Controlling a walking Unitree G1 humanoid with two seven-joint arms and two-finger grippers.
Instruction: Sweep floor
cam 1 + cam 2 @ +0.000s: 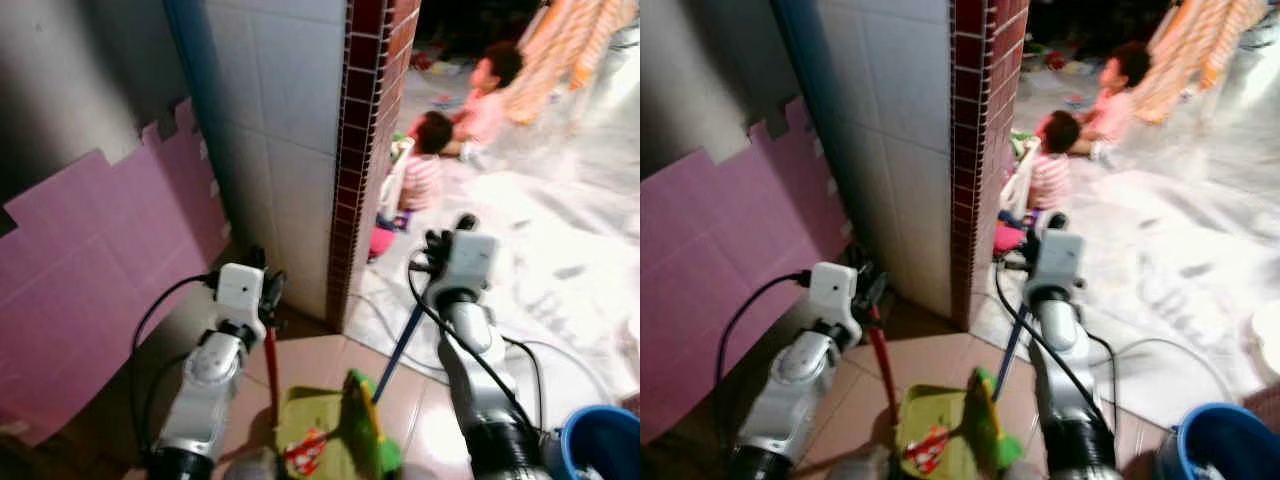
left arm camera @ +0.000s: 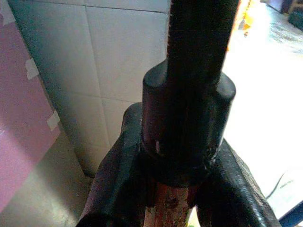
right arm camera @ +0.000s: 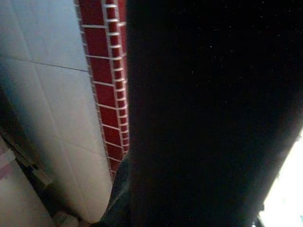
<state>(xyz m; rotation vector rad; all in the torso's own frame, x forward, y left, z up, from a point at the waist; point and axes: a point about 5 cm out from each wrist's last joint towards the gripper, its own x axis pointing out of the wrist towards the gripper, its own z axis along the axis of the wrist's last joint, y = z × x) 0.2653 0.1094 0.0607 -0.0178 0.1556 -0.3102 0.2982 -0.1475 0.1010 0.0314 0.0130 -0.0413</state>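
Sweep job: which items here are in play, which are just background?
In play:
left pincer shut on red handle
right pincer on blue handle
green dustpan

Background:
blue bucket
two people seated on the floor
red brick pillar edge
pink wall panel

Lived-in home, tiled corner opening onto a bright room. White wall tiles (image 1: 290, 150) with a dark red tile edge (image 1: 362, 150) at 12 o'clock, pink panelling (image 1: 90, 290) at 9, two people sitting on the floor (image 1: 455, 120) at 1, hanging striped cloth (image 1: 565, 50) at 2.
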